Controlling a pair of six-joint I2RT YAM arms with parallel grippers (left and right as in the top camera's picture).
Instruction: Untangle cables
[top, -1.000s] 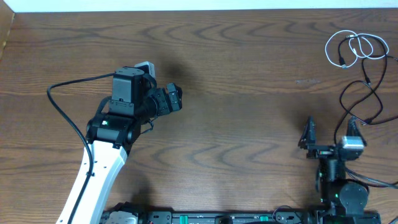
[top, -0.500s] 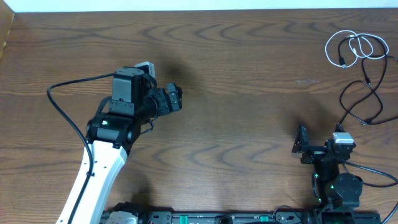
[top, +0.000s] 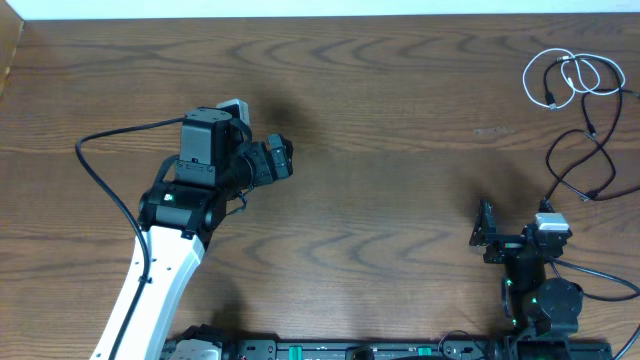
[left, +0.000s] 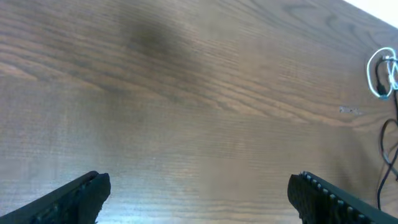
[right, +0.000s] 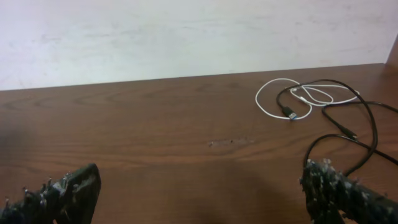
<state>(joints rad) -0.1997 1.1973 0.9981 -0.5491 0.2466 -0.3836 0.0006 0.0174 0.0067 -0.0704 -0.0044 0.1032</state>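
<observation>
The cables lie at the table's far right: a thin white cable (top: 575, 72) in loose loops, and a thin black cable (top: 590, 128) crossing it and looping down toward the right arm. My right gripper (top: 515, 235) sits below them near the front edge, open and empty. Its wrist view shows the white cable (right: 258, 102) and black cable (right: 375, 130) ahead, the black one running close by the right finger (right: 342, 193). My left gripper (top: 285, 158) hovers left of centre, open and empty over bare wood. The white cable (left: 371, 74) appears far off at its view's right edge.
The wooden table (top: 400, 120) ends at a pale wall along the back. A thick black arm cable (top: 100, 165) arcs left of the left arm. The arm bases and a rail (top: 350, 350) line the front edge.
My right arm has drawn back toward the front edge and slightly left, away from the black cable, then held still. The left arm has not moved.
</observation>
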